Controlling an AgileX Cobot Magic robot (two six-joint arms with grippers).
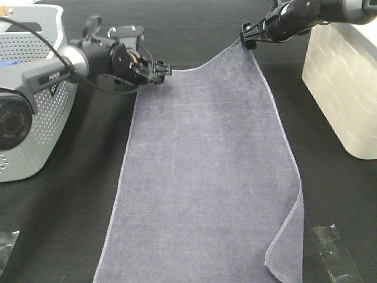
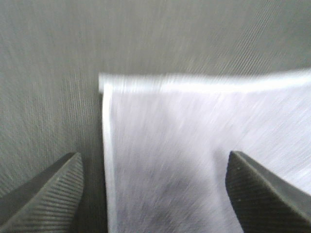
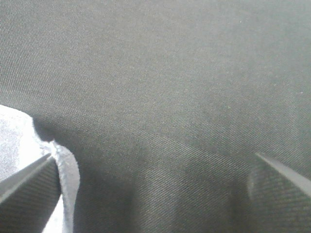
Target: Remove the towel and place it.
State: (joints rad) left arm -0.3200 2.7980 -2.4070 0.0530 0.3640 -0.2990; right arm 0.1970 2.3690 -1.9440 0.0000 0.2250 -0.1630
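Observation:
The grey-lavender towel point(image 1: 206, 177) lies spread flat on the black table, its long side running from far to near. Its near right corner point(image 1: 284, 247) is folded over. My left gripper point(image 1: 162, 72) is low at the towel's far left corner. The left wrist view shows it point(image 2: 154, 155) open, with the hemmed corner point(image 2: 194, 145) lying between the fingers. My right gripper point(image 1: 246, 36) is at the far right corner, which rises up to it. The right wrist view shows it point(image 3: 153, 155) open, with the towel corner point(image 3: 14, 136) against one finger point(image 3: 29, 184).
A grey perforated basket point(image 1: 35, 118) stands at the left, close to the left arm. A white bin point(image 1: 341, 88) stands at the right. Clear plastic pieces lie at the near right point(image 1: 336, 253) and near left point(image 1: 6, 242) of the black table point(image 1: 70, 206).

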